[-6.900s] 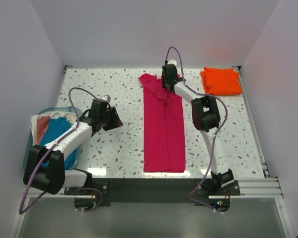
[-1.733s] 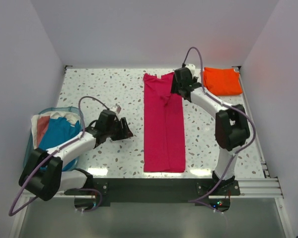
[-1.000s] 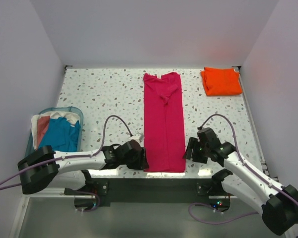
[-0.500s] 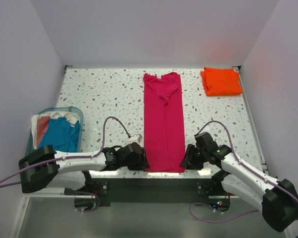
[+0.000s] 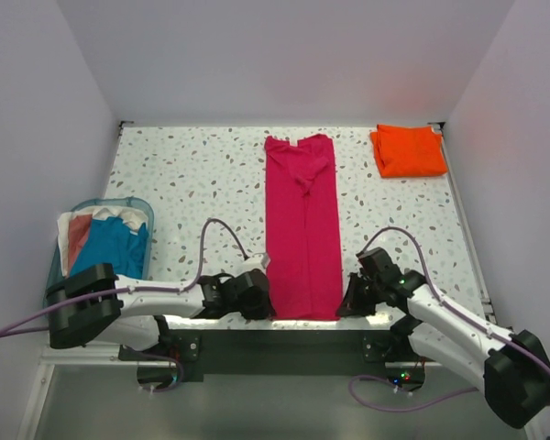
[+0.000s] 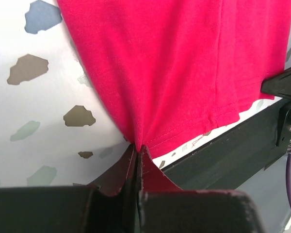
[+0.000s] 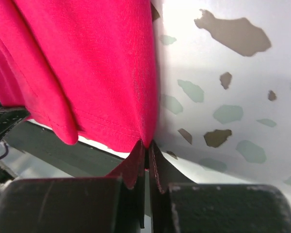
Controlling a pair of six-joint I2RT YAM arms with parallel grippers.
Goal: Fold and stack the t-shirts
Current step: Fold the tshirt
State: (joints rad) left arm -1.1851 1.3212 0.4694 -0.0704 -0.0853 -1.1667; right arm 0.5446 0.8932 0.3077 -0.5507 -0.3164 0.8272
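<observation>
The magenta-pink t-shirt (image 5: 301,229) lies as a long narrow strip down the middle of the table, its hem at the near edge. My left gripper (image 5: 268,310) is shut on the hem's left corner; in the left wrist view the cloth (image 6: 174,73) bunches into the tips of that gripper (image 6: 137,146). My right gripper (image 5: 343,310) is shut on the hem's right corner, where the pink cloth (image 7: 87,73) is pinched at the tips of the gripper (image 7: 147,143). The orange t-shirt (image 5: 407,150) lies folded at the far right corner.
A blue-green basket (image 5: 57,266) with white, red and blue clothes stands at the left edge. The speckled table (image 5: 192,183) ends at a black rail (image 5: 284,335) just on the near side of both grippers. White walls close in the back and sides.
Both grippers, open beside the hem corners half a second ago, have moved slightly inward and shut on the pink t-shirt's two near corners.
</observation>
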